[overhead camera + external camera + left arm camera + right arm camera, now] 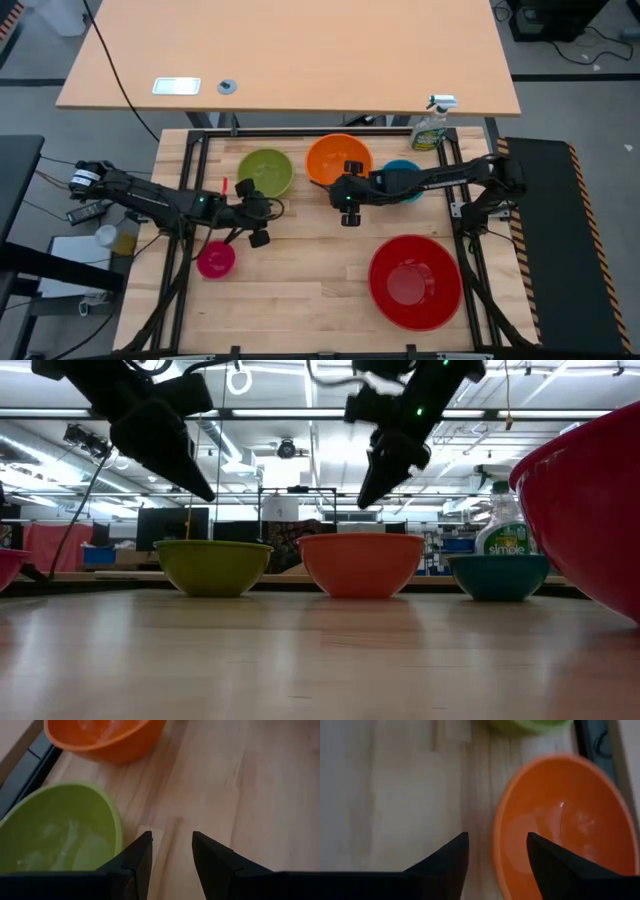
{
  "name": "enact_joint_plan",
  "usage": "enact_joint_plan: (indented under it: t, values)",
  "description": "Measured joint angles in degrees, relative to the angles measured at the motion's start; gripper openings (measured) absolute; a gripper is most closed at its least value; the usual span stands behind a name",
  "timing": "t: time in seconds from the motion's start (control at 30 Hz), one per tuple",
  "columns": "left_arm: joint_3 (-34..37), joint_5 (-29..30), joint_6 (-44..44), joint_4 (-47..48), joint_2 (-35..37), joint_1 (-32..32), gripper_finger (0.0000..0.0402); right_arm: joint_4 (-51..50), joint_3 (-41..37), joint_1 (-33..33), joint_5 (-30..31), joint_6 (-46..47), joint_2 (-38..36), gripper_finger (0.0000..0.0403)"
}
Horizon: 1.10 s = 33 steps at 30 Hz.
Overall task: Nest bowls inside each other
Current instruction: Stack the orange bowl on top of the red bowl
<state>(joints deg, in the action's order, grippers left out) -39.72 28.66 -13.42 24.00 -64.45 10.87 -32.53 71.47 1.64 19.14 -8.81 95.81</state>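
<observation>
Five bowls stand on their bases on the wooden table. The lime green bowl [265, 172], the orange bowl [338, 158] and the blue bowl [405, 172] line the far side, the blue one partly under my right arm. The pink bowl [215, 260] is near left and the big red bowl [414, 281] near right. My left gripper [260, 224] hangs open just near of the green bowl [55, 830], over bare wood. My right gripper [497, 845] is open above the orange bowl's near rim [500, 827], well clear of it in the low view [385, 470].
A green spray bottle [432, 128] stands at the far right corner, behind the blue bowl. A black frame [300, 132] borders the table. Bare wood [300, 260] lies between the pink and red bowls.
</observation>
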Motion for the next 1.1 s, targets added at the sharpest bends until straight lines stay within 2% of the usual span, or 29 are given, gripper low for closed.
enact_joint_plan:
  t: [0.2,0.37,0.43,0.63,0.93,1.1]
  values:
    - [0.04,-0.27,-2.18,-0.28,-0.1,0.28,0.0142,-0.99,0.82,3.43,-1.49,-0.93,4.75,0.023]
    - [0.04,-0.37,-4.19,-0.29,-0.1,0.22,0.0142,-1.39,0.78,4.91,3.65,-4.08,8.3,0.0218]
    - [0.04,-0.39,-5.18,-0.33,-0.1,0.42,0.0142,-1.38,0.8,5.31,3.93,-5.06,9.57,0.0207]
    - [0.04,-0.43,-5.04,-0.3,-0.1,1.89,0.0142,-1.4,0.8,5.71,4.02,-8.21,12.43,0.0157]
    - [0.04,-0.39,-2.11,-0.19,-0.08,4.51,0.0142,-2.58,0.73,5.14,5.81,-13.71,13.09,0.0028]
    - [0.07,1.62,1.73,-0.82,-0.06,5.63,0.0142,-5.77,2.04,2.82,9.53,-12.15,9.37,0.0023]
